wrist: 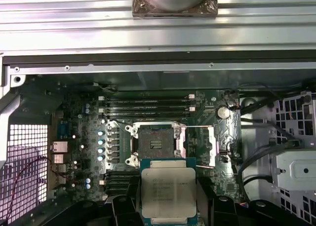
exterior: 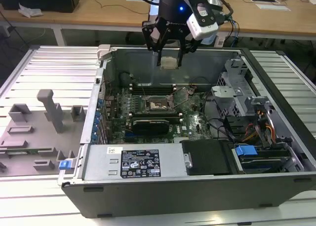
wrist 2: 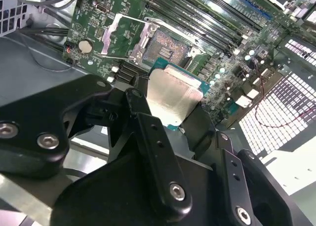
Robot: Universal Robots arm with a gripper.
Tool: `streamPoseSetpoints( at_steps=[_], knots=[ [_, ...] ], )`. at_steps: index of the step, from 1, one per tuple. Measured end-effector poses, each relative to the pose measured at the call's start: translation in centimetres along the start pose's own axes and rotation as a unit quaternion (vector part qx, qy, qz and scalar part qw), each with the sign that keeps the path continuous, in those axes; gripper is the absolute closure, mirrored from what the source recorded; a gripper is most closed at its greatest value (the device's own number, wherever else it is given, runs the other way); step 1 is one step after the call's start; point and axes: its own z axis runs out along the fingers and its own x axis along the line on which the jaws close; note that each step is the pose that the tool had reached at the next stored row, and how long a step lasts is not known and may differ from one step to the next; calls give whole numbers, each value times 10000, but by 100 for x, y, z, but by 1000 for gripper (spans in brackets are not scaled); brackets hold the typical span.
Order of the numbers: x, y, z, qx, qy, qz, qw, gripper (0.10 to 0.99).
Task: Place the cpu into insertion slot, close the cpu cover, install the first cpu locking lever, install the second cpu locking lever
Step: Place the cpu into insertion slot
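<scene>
One tilt could ruin it: the gripper [exterior: 169,52] pinches the cpu [exterior: 169,63] by its edges, insertion slot [exterior: 157,103] well below; landing crooked might damage both.

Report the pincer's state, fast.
Pincer: shut on the cpu, held in the air clear of the slot.

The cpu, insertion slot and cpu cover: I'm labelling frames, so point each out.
cpu [wrist: 168,191], first wrist view, centre of metal top.
insertion slot [wrist: 154,143], first wrist view, contact field.
cpu cover [wrist: 213,146], first wrist view, outer frame bar.
</scene>
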Motion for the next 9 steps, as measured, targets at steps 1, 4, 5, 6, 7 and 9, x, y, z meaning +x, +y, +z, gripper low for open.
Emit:
streamPoseSetpoints(
  at_steps=[1,4,5,6,7,9],
  knots=[
    [6,-1,19,3,-1,1,10000,549],
    [23,-4,70,7,-1,0,10000,549],
    [37,-5,103,8,-1,0,10000,549],
    [47,-5,124,9,-1,0,10000,549],
    [54,-6,142,12,0,0,10000,549],
    [64,-11,201,31,-1,1,10000,549]
  ],
)
